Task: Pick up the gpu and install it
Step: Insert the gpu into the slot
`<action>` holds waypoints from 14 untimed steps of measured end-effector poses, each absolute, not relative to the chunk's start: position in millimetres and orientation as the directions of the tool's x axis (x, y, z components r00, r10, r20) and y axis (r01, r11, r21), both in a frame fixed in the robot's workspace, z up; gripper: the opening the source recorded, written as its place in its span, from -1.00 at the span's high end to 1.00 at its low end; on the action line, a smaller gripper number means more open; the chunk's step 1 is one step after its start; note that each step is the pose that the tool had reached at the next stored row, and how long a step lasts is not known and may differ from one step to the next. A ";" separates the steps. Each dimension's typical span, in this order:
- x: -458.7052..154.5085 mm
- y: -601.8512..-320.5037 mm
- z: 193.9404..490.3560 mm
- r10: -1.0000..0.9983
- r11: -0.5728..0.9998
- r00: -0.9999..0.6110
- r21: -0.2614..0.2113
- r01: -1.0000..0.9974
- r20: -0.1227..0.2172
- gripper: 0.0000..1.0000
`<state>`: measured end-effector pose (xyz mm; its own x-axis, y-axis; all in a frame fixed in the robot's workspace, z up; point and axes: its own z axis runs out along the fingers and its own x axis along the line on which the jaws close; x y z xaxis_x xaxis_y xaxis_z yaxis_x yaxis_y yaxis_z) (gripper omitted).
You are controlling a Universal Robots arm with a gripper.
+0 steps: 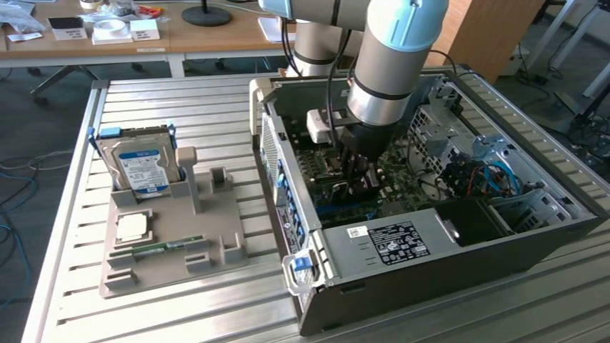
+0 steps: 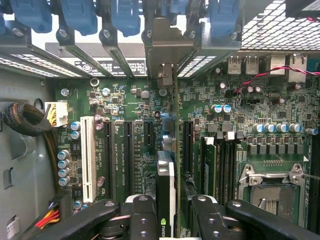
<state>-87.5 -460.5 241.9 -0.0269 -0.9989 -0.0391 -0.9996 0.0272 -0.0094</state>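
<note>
In the wrist view I see the gpu [image 2: 166,187] edge-on: a thin card with a green board and a dark face. It stands upright between my black fingers [image 2: 144,220], and my gripper [image 2: 172,215] is shut on it. Its pale metal bracket [image 2: 163,47] reaches the rear slot openings of the case, under the blue latches [image 2: 125,15]. The card's lower edge sits low over the green motherboard [image 2: 125,105], in line with a slot between two black slots [image 2: 129,155]; whether it is seated I cannot tell. In the exterior view my gripper [image 1: 361,179] is deep inside the open computer case [image 1: 429,286].
A grey holder [image 1: 171,264] at the exterior view's left carries a silver hard drive [image 1: 141,168], a processor chip [image 1: 131,226] and a narrow green memory stick [image 1: 162,248]. Inside the case are a white slot [image 2: 90,155], a processor socket [image 2: 272,187] and cable bundles [image 2: 22,120].
</note>
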 end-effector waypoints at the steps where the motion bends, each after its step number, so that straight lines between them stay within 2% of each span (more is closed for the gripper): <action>1: -87.4 -460.5 241.9 -0.999 0.027 -0.027 -0.009 -1.000 -0.039 0.35; 5: -87.4 -460.5 242.0 -0.999 0.027 -0.027 -0.009 -1.000 -0.039 0.35; 7: -87.5 -460.6 242.1 -0.999 0.027 -0.027 -0.009 -1.000 -0.038 0.45; 14: -87.4 -460.5 241.8 -0.999 0.027 -0.027 -0.009 -1.000 -0.039 0.45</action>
